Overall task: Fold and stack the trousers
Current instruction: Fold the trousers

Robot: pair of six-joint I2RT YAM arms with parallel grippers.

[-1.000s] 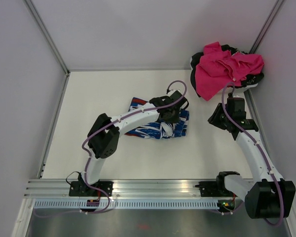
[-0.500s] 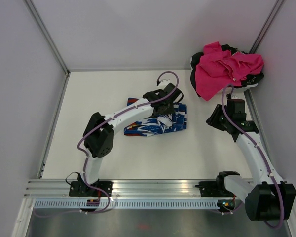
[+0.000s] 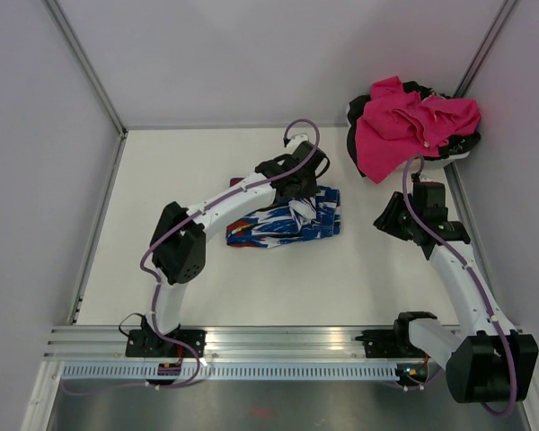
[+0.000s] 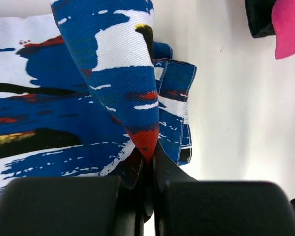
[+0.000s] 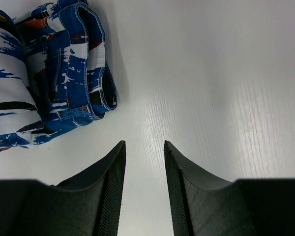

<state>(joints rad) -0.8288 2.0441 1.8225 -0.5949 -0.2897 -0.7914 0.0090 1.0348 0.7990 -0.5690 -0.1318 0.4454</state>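
The trousers [image 3: 287,219], royal blue with white, red, black and yellow blotches, lie bunched in the middle of the white table. My left gripper [image 3: 298,190] is over their far right part, shut on a fold of the cloth. In the left wrist view the pinched fold [image 4: 132,88] rises from the jaws [image 4: 148,152] over the rest of the trousers [image 4: 39,113]. My right gripper [image 3: 388,219] is open and empty, just right of the trousers. Its fingers [image 5: 108,172] hang over bare table, with the trousers' folded edge [image 5: 73,69] at the upper left.
A heap of pink cloth [image 3: 411,121] lies over a black and white holder [image 3: 352,135] at the far right corner; a bit of it shows in the left wrist view [image 4: 289,24]. Grey walls close in the table on three sides.
My left gripper has moved toward the far side and left with the cloth, pulling the right part of the trousers over themselves. My right gripper has barely moved.
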